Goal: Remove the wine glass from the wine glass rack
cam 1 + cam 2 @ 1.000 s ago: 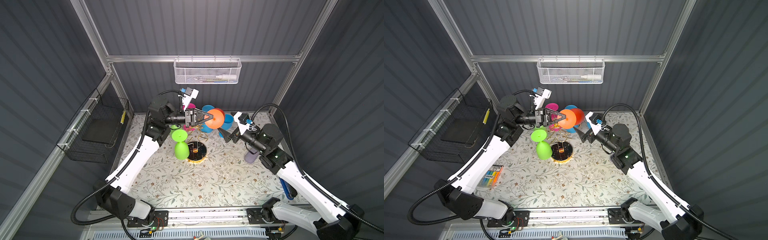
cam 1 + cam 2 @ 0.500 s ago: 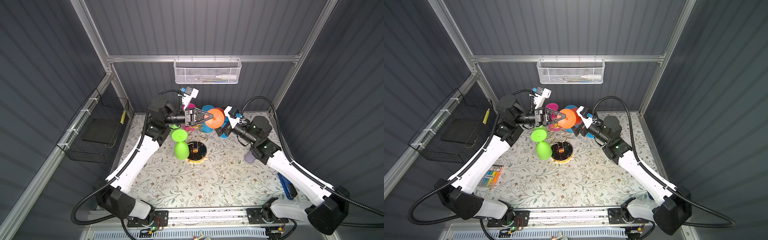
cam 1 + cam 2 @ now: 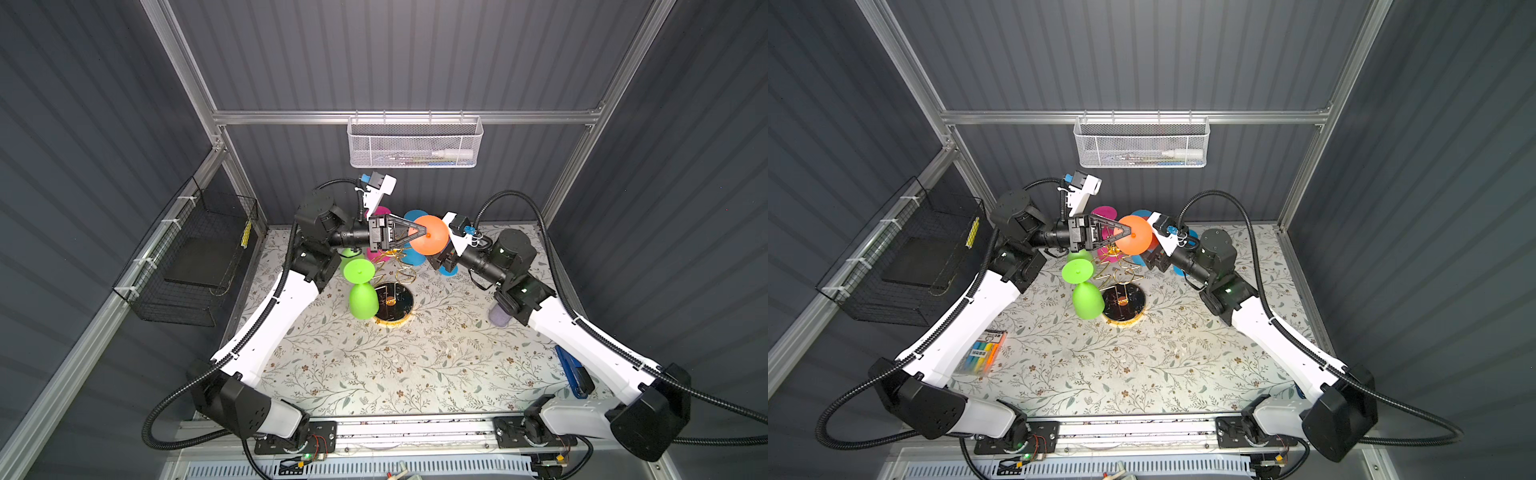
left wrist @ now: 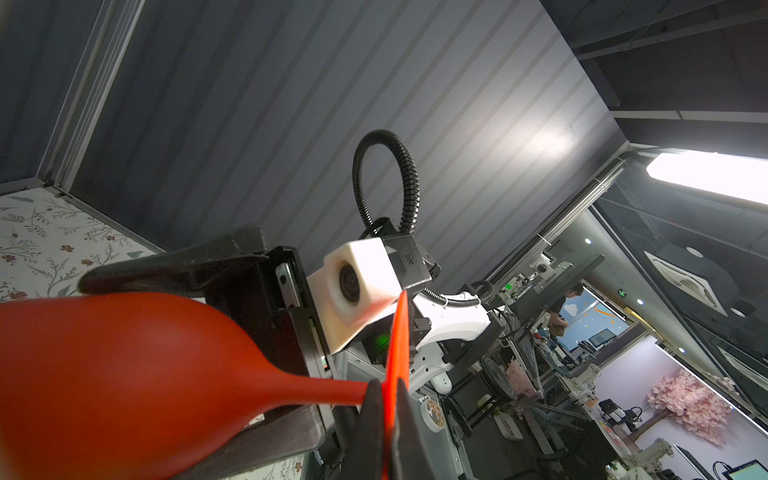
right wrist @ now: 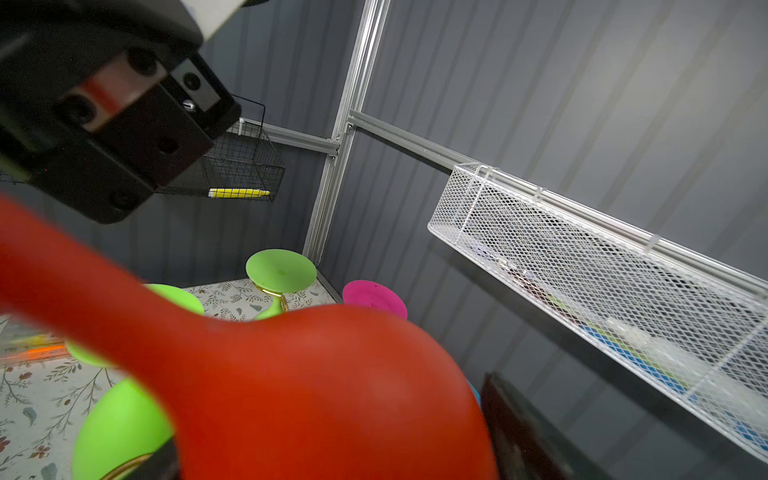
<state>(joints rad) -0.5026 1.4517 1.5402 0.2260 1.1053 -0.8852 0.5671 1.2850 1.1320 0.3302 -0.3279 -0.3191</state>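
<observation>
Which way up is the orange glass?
Upside down, but tilted. In both top views the orange glass shows its flat round foot facing up and towards me; the bowl slants down towards the back wall.

Back wall: a white mesh basket [image 3: 374, 150] hangs from the rail, holding a white tube [image 3: 451, 154] and smaller items I cannot make out. My left wall: a black wire basket [image 3: 174, 307], with a yellow pen [image 3: 247, 235] at its end nearest the back wall. On my floral desk [image 3: 415, 365]: a pack of coloured markers [image 3: 984, 351] at my left; a pale purple cylinder [image 3: 498, 316] and a blue object [image 3: 575, 372] along my right edge, both partly hidden.
</observation>
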